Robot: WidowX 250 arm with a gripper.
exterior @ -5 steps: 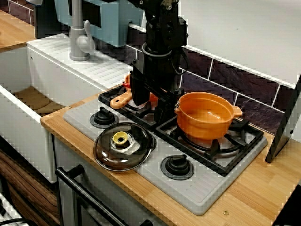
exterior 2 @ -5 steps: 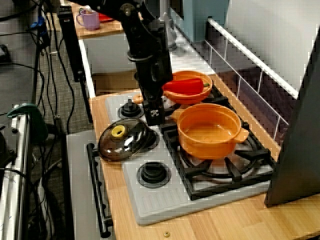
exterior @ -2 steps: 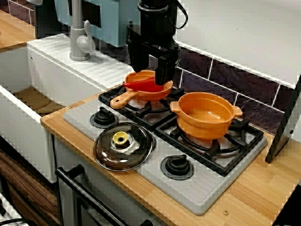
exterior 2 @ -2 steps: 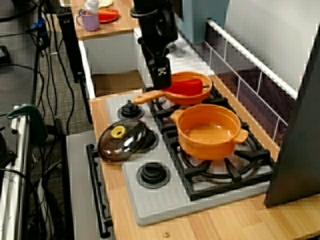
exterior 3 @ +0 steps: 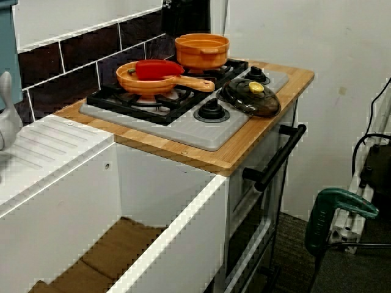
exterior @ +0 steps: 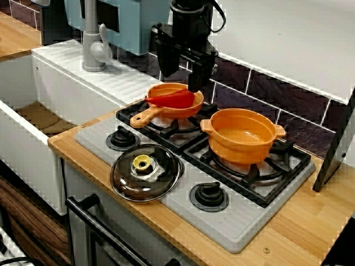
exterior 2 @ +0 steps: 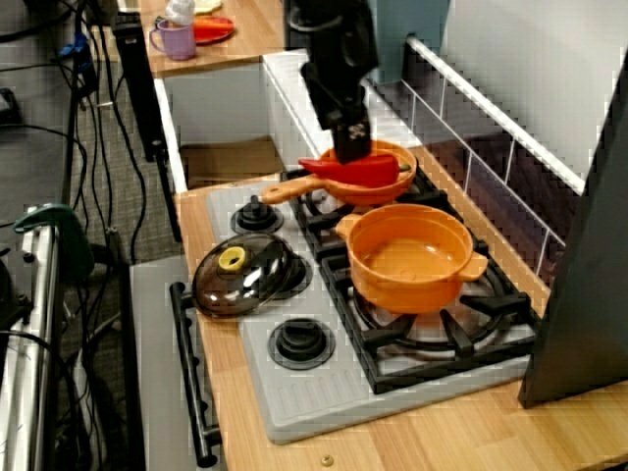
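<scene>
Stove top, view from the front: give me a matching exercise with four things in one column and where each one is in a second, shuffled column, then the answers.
Column one
1. red pepper
2. orange pot
3. glass lid
4. gripper

Column two
A. hovering open above the orange pan
B. standing empty on a burner grate
C. lying in the orange pan
D. resting on the grey stove panel, yellow knob up

Pairs: 1-C, 2-B, 3-D, 4-A
</scene>
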